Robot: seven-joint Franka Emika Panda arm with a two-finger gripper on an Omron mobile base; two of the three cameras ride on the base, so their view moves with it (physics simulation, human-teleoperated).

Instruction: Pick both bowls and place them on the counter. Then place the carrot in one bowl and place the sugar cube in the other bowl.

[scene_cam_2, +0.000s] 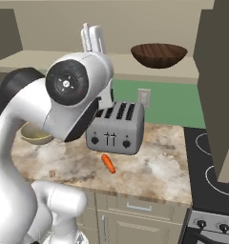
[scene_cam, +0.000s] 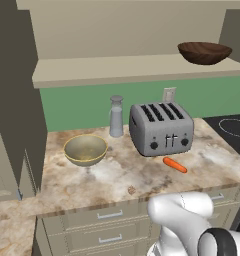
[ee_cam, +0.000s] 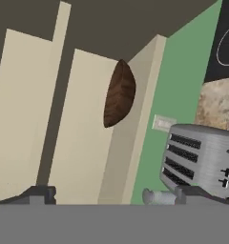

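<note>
Dark wooden bowl (ee_cam: 119, 93) seen on wall shelf (scene_cam: 132, 67), above toaster (scene_cam: 161, 128), straight ahead of gripper (ee_cam: 117, 194). Jaws held wide apart, nothing clamped. Reach toward shelf judged next.

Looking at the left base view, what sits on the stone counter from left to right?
Beige bowl → glass bottle → sugar cube → toaster → carrot.

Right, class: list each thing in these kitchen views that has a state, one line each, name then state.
Beige bowl: upright on counter, empty.
Wooden bowl: upright on wall shelf.
Carrot: lying on counter before toaster.
Sugar cube: on counter near its front edge.
Gripper: open, holding nothing.
</note>
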